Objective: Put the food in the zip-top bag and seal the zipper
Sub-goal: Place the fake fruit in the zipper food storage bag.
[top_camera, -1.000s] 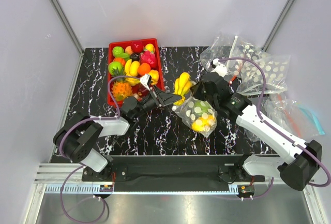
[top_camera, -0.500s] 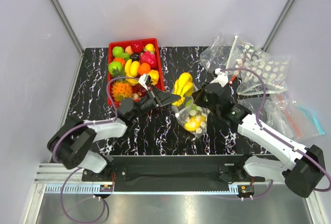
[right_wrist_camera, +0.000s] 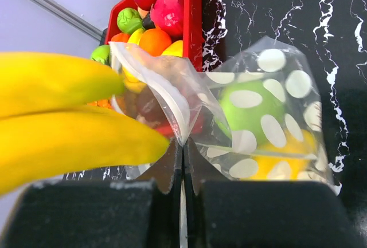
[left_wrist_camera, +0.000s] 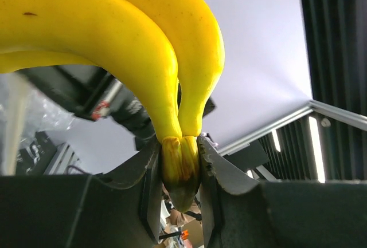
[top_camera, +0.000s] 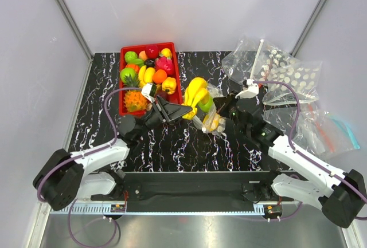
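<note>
My left gripper (top_camera: 182, 110) is shut on the stem of the yellow bananas (top_camera: 194, 95), which it holds raised above the table; the stem is clamped between the fingers in the left wrist view (left_wrist_camera: 180, 165). My right gripper (top_camera: 221, 113) is shut on the mouth edge of the dotted zip-top bag (top_camera: 211, 116) and holds it up. In the right wrist view the bag (right_wrist_camera: 269, 128) holds the green apple (right_wrist_camera: 246, 110) and a smaller yellow fruit (right_wrist_camera: 281, 156). The white zipper (right_wrist_camera: 172, 96) curves up from the pinch (right_wrist_camera: 183, 145). The bananas (right_wrist_camera: 69, 128) lie just left of the open mouth.
A red tray (top_camera: 175, 73) of mixed toy fruit, with a spiky orange pineapple (top_camera: 134, 100), stands at the back left. Spare clear and dotted bags (top_camera: 287, 76) are heaped at the back right, and a bag with a blue edge (top_camera: 338, 128) lies at the right.
The right gripper has kept holding the dotted bag up in about the same place. The left gripper has carried the bananas up and left, keeping them beside the bag's mouth.
</note>
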Robot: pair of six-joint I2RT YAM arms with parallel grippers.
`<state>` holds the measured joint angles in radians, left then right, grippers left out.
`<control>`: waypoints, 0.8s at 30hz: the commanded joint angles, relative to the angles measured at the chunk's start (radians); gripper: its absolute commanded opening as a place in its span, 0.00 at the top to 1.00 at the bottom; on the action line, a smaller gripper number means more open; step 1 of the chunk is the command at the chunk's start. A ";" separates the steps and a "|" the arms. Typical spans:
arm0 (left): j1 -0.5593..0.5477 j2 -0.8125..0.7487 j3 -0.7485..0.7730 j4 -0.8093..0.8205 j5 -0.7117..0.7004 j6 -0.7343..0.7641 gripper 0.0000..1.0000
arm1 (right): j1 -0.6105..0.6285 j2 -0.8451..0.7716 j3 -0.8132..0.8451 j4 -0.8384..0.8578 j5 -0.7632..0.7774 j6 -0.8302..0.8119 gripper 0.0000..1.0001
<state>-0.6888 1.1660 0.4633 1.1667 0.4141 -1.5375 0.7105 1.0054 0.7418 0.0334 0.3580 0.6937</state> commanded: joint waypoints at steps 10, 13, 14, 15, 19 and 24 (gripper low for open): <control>-0.047 0.145 -0.049 0.094 -0.063 -0.013 0.89 | -0.003 -0.018 -0.031 0.082 0.088 0.044 1.00; -0.072 0.221 -0.066 0.137 -0.089 -0.036 0.92 | -0.003 -0.019 -0.061 0.103 0.113 0.061 1.00; -0.078 0.242 -0.068 0.149 -0.093 -0.058 0.92 | -0.003 -0.019 -0.065 0.103 0.114 0.066 1.00; -0.086 0.288 -0.064 0.168 -0.097 -0.067 0.92 | -0.005 -0.019 -0.074 0.108 0.116 0.069 1.00; -0.100 0.400 -0.060 0.292 -0.101 -0.104 0.90 | -0.003 -0.028 -0.091 0.125 0.122 0.075 1.00; -0.117 0.460 -0.046 0.343 -0.098 -0.124 0.90 | -0.003 -0.042 -0.084 0.091 0.136 0.069 0.99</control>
<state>-0.7948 1.6215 0.4015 1.2404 0.3351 -1.6436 0.7105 0.9989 0.6456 0.0803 0.4362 0.7494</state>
